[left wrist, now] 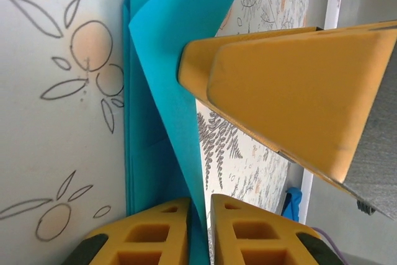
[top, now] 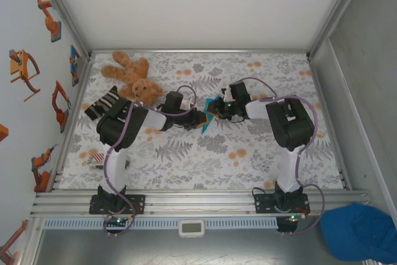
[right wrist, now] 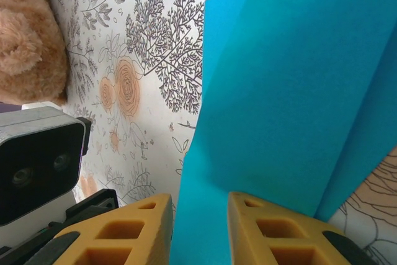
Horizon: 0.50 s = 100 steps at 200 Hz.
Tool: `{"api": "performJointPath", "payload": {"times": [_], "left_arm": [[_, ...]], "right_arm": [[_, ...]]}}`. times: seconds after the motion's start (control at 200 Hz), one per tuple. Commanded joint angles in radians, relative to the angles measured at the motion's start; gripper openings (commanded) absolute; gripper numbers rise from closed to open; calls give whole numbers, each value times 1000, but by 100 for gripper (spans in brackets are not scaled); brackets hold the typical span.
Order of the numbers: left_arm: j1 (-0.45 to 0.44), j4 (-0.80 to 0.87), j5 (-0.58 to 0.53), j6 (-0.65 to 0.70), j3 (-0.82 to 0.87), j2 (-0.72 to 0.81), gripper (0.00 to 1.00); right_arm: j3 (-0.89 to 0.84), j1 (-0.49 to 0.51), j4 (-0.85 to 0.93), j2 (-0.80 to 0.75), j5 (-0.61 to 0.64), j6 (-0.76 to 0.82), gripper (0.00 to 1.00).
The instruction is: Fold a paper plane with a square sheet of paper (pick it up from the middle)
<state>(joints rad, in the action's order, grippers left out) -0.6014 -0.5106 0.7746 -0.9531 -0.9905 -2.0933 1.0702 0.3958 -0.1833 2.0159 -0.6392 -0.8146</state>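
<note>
Yellow fingers (left wrist: 155,240) of the left gripper (left wrist: 200,228) stand closest to the lens. They are pressed almost together, and a thin edge of the cyan sheet of paper (left wrist: 164,60) runs down into the narrow slit between them, so this gripper is pinching the paper. From there the sheet goes away from the fingers as several folded layers with one slanted crease.

Further along it, the right gripper (left wrist: 193,72) meets the same sheet from the side. Its two fingers lie close one over the other at the paper's edge, so it seems to be clamped on the paper as well. In the right wrist view the blue sheet passes down between this gripper's fingers (right wrist: 124,234).

In the top view the two grippers face each other over the middle of the table (top: 248,153), and the paper sits between them, apparently lifted a little off the floral cloth. Holding from both sides is probably for keeping the layers tight while a crease is made. A fold is in progress, and a finished dart shape cannot be made out yet.

The teddy bear (top: 131,77) lies well apart at the far left. The blue cap (top: 360,231) lies outside the table at the near right. Neither one disturbs the work.
</note>
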Motion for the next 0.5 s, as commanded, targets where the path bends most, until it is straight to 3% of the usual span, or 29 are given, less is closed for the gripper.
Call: {"api": "performJointPath", "payload": {"times": [0.0, 0.496], "left_arm": [[10, 164, -58, 35, 50, 1, 16], [-24, 270, -85, 67, 32, 74, 16]], "right_arm": [[-3, -5, 76, 54, 84, 25, 29], [0, -5, 85, 58, 88, 25, 29]]}}
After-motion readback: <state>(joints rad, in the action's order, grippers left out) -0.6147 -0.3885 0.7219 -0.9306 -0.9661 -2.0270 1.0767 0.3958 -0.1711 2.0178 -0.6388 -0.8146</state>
